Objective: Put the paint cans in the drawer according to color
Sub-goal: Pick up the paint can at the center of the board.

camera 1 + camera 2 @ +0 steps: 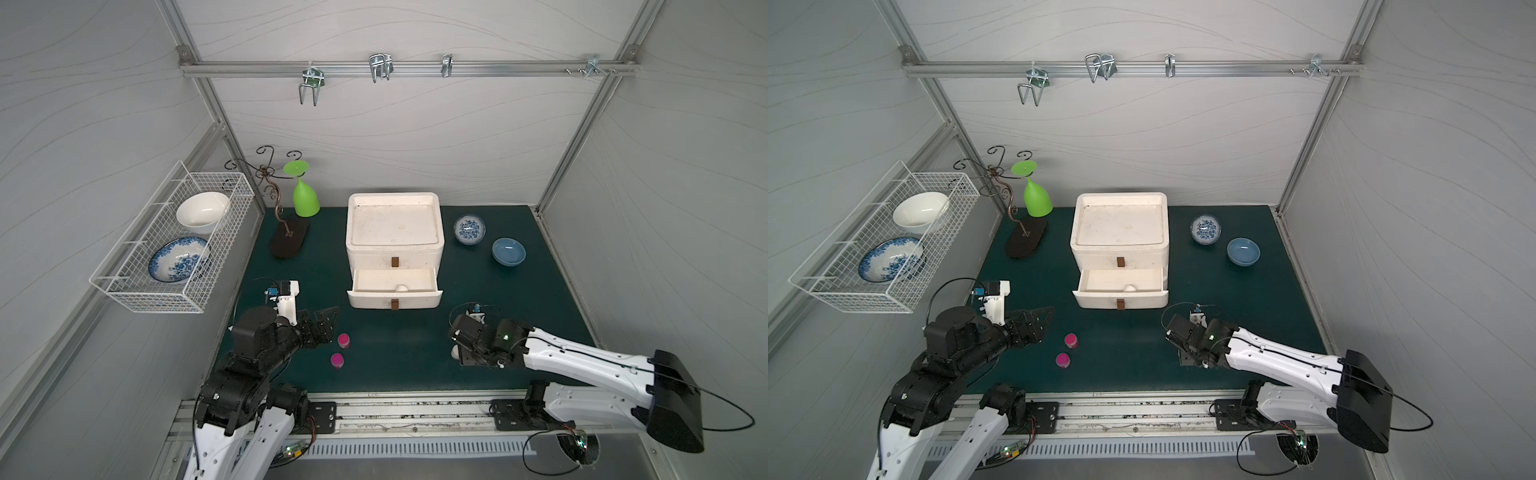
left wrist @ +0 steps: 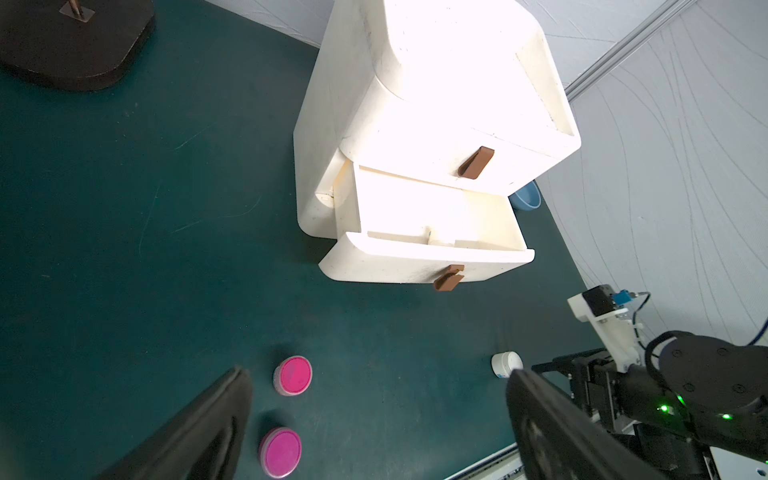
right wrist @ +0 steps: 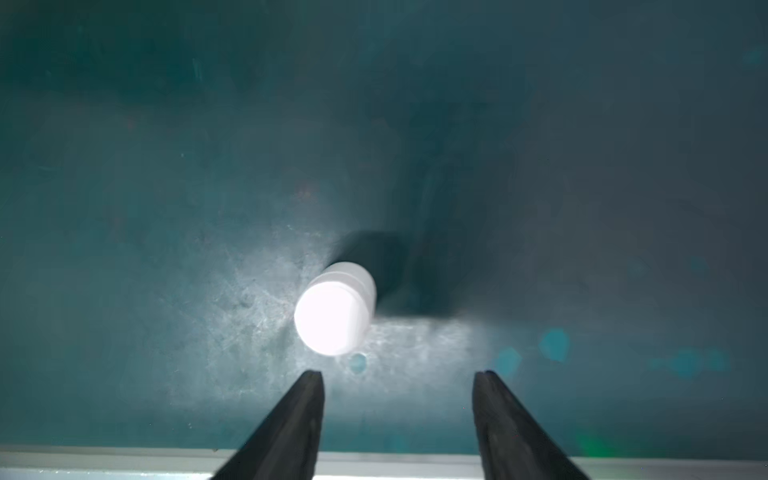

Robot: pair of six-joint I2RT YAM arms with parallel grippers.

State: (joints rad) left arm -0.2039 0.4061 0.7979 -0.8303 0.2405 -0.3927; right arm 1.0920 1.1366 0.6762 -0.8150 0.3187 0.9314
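The green worktop [image 1: 415, 374] is carrying a chest and some cans, bowls and a stand. The white chest [image 1: 395, 226] is standing toward the worktop's back, about midway across. In both top views its top front is sitting shut, and the drawer [image 1: 395, 279] beneath is hanging pulled out toward the robot.

The left hand [image 1: 330, 326] is hovering low over the front left of the worktop, its fingers spread wide and gripping nothing. The right hand [image 3: 399, 374] is pointing down at the front right, its fingers parted with nothing between them.

One magenta can [image 1: 343, 340] is sitting just beside the left hand's fingertips. The other magenta can [image 1: 337, 360] is sitting near it, closer to the front edge, and the two are not touching.

The white can [image 3: 332, 309] is sitting on the worktop just past the right hand's fingertips, nearer one finger than the other and touching neither. In a top view it is peeking out from under that hand.

A rounded white thing [image 1: 401, 287], too small to name for sure, is resting inside the open drawer against its front wall.
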